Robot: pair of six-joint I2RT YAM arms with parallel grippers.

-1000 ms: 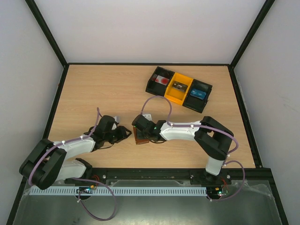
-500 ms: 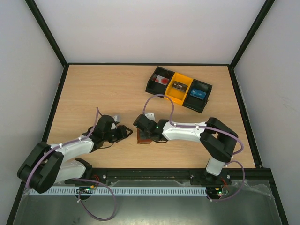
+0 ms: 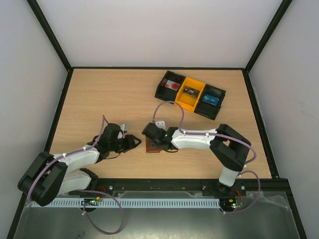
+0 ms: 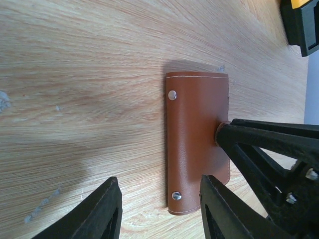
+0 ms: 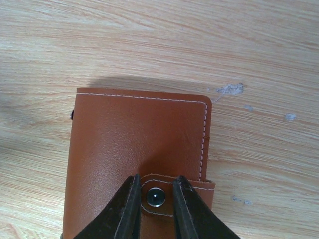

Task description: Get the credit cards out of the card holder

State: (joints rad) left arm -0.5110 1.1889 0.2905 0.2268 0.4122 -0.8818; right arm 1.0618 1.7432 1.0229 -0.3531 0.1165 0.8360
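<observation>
The brown card holder (image 3: 149, 147) lies closed and flat on the wooden table, seen close in the left wrist view (image 4: 197, 134) and the right wrist view (image 5: 134, 134). My right gripper (image 5: 156, 183) points down onto it, jaws a narrow gap apart. Its fingertips rest on the snap tab (image 5: 199, 191), one on each side of the metal stud. My left gripper (image 4: 162, 211) stands open just left of the holder (image 3: 133, 141), with the holder's near corner between its fingers and untouched. The credit cards are hidden.
A black-and-yellow tray of bins (image 3: 191, 103) with small items stands at the back right, its corner also showing in the left wrist view (image 4: 301, 25). Black frame rails border the table on all sides.
My left gripper's jaws have spread wider and the arm has crept a little toward the holder. The right gripper's jaws have parted slightly; the holder has shifted a little to the right and turned slightly.
</observation>
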